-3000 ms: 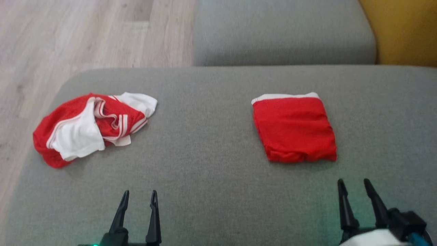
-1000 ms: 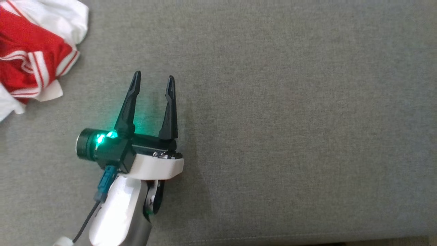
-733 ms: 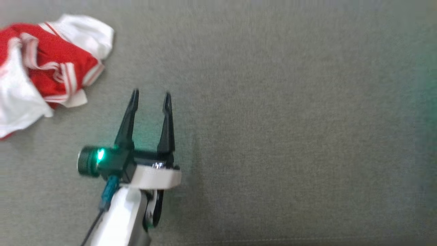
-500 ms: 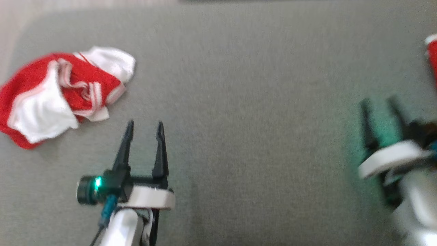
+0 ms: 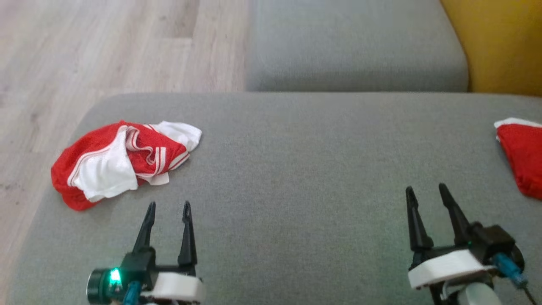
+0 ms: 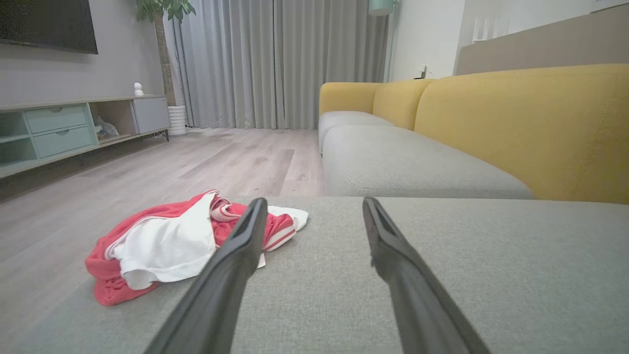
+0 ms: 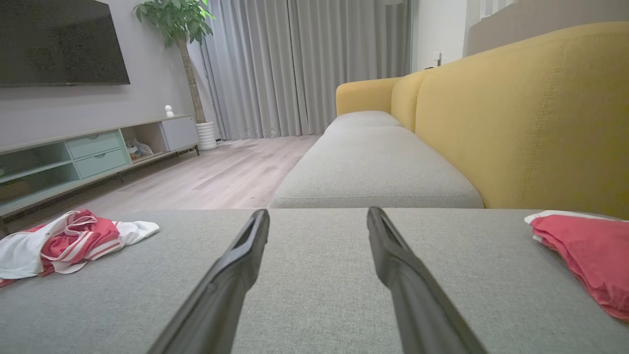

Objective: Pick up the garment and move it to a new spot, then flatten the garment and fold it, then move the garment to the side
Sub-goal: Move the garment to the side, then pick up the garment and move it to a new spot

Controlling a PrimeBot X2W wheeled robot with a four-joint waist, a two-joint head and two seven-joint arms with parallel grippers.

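The garment (image 5: 123, 161) lies crumpled near the left end of the grey cushion (image 5: 296, 169), red with white sleeves and striped edges. In the left wrist view the garment (image 6: 167, 241) sits ahead and to the left of the fingers, and in the right wrist view the garment (image 7: 64, 241) is far off to the left. My left gripper (image 5: 167, 205) hovers open just in front of it, a little to its right, with nothing between its fingers (image 6: 236, 255). My right gripper (image 5: 423, 188) stands open over bare cushion at the lower right, also with nothing between its fingers (image 7: 245, 250).
A folded red mesh piece (image 5: 523, 156) with a white edge band lies at the cushion's right edge, right of my right gripper. Beyond are a second grey cushion (image 5: 355, 46) and the yellow sofa back (image 5: 504, 42). Wooden floor (image 5: 106, 42) drops off past the left edge.
The camera has swung back up from a close look at the cushion. The folded red piece now lies much farther right than three seconds ago. The garment has not moved.
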